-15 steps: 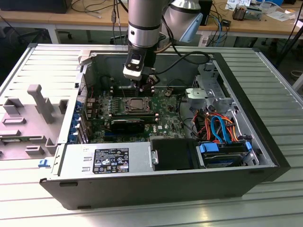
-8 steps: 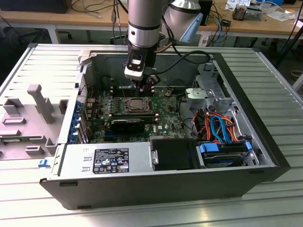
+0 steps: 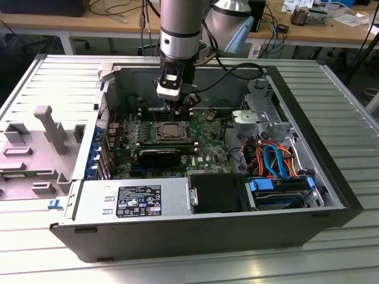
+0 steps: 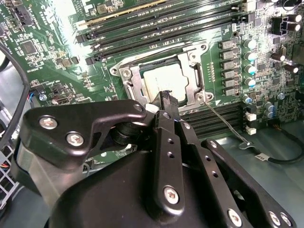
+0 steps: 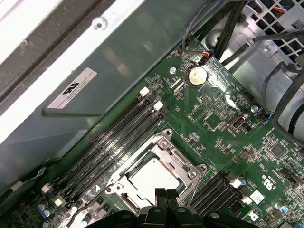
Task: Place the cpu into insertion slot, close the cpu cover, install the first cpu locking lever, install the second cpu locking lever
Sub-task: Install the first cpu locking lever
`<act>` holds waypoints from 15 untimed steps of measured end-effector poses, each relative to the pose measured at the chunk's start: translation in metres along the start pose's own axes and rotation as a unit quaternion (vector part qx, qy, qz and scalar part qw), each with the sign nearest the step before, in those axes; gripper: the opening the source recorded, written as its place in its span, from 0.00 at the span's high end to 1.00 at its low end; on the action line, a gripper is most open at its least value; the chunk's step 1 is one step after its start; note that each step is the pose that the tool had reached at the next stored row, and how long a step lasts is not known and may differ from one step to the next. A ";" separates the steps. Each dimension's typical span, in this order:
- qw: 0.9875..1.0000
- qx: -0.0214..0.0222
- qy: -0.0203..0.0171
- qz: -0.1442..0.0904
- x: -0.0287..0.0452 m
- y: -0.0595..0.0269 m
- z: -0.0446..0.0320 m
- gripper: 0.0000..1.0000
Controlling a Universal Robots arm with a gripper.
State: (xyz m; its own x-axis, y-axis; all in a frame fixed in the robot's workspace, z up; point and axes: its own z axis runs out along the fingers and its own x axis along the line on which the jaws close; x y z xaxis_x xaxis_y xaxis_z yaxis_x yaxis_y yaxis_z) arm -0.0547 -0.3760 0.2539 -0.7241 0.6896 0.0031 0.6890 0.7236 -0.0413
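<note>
The chip (image 4: 164, 80) lies flat in the socket (image 4: 115, 71) on the green board (image 4: 57, 52). The cover (image 4: 131, 80) is down over its edges, so seating and cover-closing appear done. One thin wire lever (image 4: 223, 121) slants loose from the socket's corner across the long black memory slots (image 4: 218, 116), so the locking appears left to do; the second lever cannot be made out. The gripper (image 4: 167, 97), fingers pressed together on nothing, hovers at one edge of the cover, and contact cannot be told. The exterior view adds the open case (image 3: 331, 177), the arm (image 3: 180, 29) upright over the board, and the power supply (image 3: 136, 198). The first wrist view adds a coin battery (image 5: 196, 75).
</note>
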 end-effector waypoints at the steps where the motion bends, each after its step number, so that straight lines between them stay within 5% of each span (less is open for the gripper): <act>1: 1.000 0.000 0.000 -0.001 0.0000 0.0000 0.0000 0.89; 15: 1.000 0.000 -0.001 -0.023 0.0000 0.0000 0.0000 0.89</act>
State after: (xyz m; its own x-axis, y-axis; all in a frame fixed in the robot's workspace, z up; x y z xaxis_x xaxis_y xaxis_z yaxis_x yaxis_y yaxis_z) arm -0.0547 -0.3760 0.2539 -0.7550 0.6558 0.0031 0.6551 0.7544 -0.0413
